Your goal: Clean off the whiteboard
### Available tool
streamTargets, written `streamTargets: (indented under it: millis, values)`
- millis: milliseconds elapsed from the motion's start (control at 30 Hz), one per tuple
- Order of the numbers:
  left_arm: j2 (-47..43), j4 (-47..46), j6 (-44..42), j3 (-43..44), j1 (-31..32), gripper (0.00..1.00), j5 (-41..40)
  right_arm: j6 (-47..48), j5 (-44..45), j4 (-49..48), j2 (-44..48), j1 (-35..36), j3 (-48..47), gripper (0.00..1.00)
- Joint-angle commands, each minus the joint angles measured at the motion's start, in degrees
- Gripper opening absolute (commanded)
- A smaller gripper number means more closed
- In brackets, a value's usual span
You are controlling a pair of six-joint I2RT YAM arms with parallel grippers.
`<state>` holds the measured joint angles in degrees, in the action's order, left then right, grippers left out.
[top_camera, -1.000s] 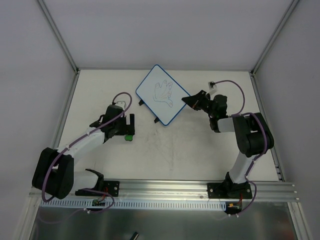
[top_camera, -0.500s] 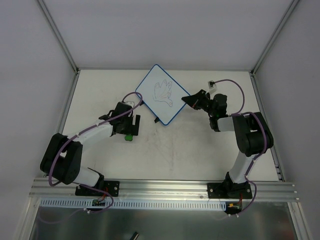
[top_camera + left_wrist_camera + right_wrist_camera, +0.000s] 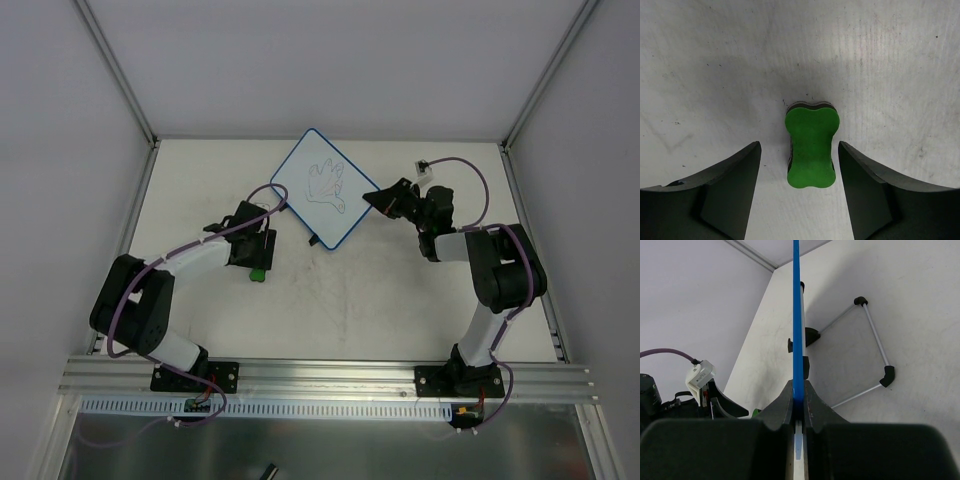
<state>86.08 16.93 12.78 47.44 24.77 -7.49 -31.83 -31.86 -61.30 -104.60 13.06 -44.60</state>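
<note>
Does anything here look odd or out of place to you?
Nothing is spilled or broken. The whiteboard sits skewed to the table edges, pinched at one edge by the right gripper, its doodle not yet erased. The green eraser lies on the table between the left gripper's open fingers, not gripped.

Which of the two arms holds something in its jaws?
The right arm: its jaws pinch the whiteboard's blue rim. The left arm's jaws straddle the green eraser, open.

Left end effector (image 3: 799, 146) parted, right (image 3: 798, 396) clamped
</note>
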Motion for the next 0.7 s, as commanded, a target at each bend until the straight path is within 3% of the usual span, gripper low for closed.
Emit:
streamTargets:
  millis: [0,300,467,667]
  values:
    - [0.9,1.8,-0.7,2.3,0.4,0.63,-1.0,1.9,-0.4,-1.2,0.7,0.7,-2.4,0.0]
    - [4.4,3.0,-1.2,4.5,1.0,0.53,-0.7,1.8,-0.7,-1.3,0.6,0.7,-2.4,0.0]
    - [4.6,3.5,-1.3,4.9,2.1,0.4,-1.8,1.8,-0.7,-1.3,0.6,0.7,-2.4,0.0]
    - [6.5,4.4,-1.3,6.3,2.6,0.34,-2.3,1.7,-0.7,-1.4,0.5,0.7,-2.4,0.0]
